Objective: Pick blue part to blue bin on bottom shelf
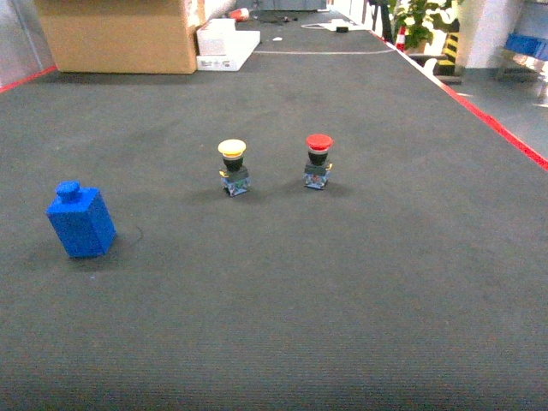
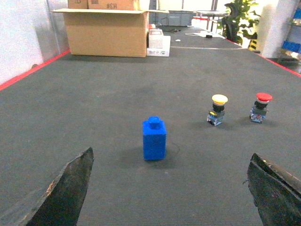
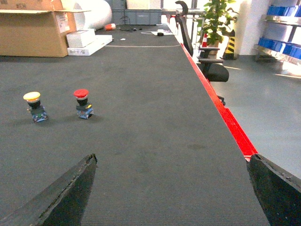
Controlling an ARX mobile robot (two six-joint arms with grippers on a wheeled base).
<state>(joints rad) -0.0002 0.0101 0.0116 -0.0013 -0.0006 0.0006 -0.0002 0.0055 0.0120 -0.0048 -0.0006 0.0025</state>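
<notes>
Step in hand looked like the very start — approach to the pick, nothing grasped.

The blue part stood upright on the dark mat, near the mat's left edge in the head view, well apart from the two push-buttons further in: the yellow-capped button and the red-capped button stood side by side near the mat's middle, not touching.

The left gripper was wide open and empty; in the left wrist view its two dark fingers framed the bottom corners, with the blue part ahead between them but clearly beyond the tips. The right gripper was just as wide open, also empty, facing bare mat near the red-striped right edge; the blue part didn't show in that view.

No arm was visible in the head view. The blue bin and bottom shelf weren't identifiable in any view — some blue crates on a rack sat far off beyond the right edge, but I couldn't tell if those were the target.

Next move, as I judged it: left arm advances and drops so the fingers straddle the part's block body below the stud, then closes squarely on flat faces. Risk — tipping it on contact.
</notes>
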